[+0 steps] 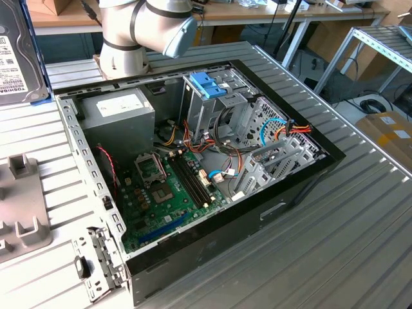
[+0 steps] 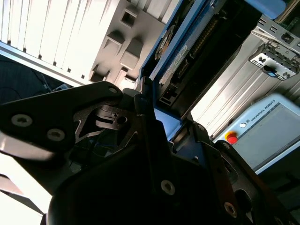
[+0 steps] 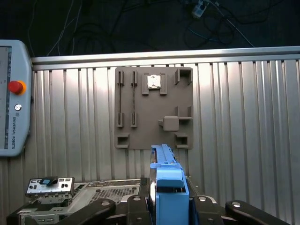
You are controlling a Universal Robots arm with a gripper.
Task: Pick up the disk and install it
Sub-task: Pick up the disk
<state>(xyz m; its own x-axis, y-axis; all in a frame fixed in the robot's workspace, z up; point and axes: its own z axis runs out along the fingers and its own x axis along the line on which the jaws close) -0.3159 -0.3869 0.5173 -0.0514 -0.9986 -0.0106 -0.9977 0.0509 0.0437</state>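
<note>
The disk (image 1: 18,56), dark grey with a white label and a light-blue frame, hangs in the air at the exterior view's far left, above the table beside the open computer case (image 1: 193,167). In the first wrist view my gripper (image 3: 168,206) is shut on the disk (image 3: 166,180), which shows edge-on by its blue frame between the black fingers (image 3: 133,206). The second wrist view shows the disk (image 2: 180,51) rising out of the gripper (image 2: 154,112) at a slant. Directly below lies the grey holder plate (image 3: 153,108).
Inside the case stand a metal drive cage with a blue latch (image 1: 207,84), a grey power supply box (image 1: 119,111), a green mainboard (image 1: 167,193) and loose cables. A teach pendant (image 3: 11,98) lies on the ribbed table. The grey holder plate (image 1: 19,206) sits at the exterior view's left.
</note>
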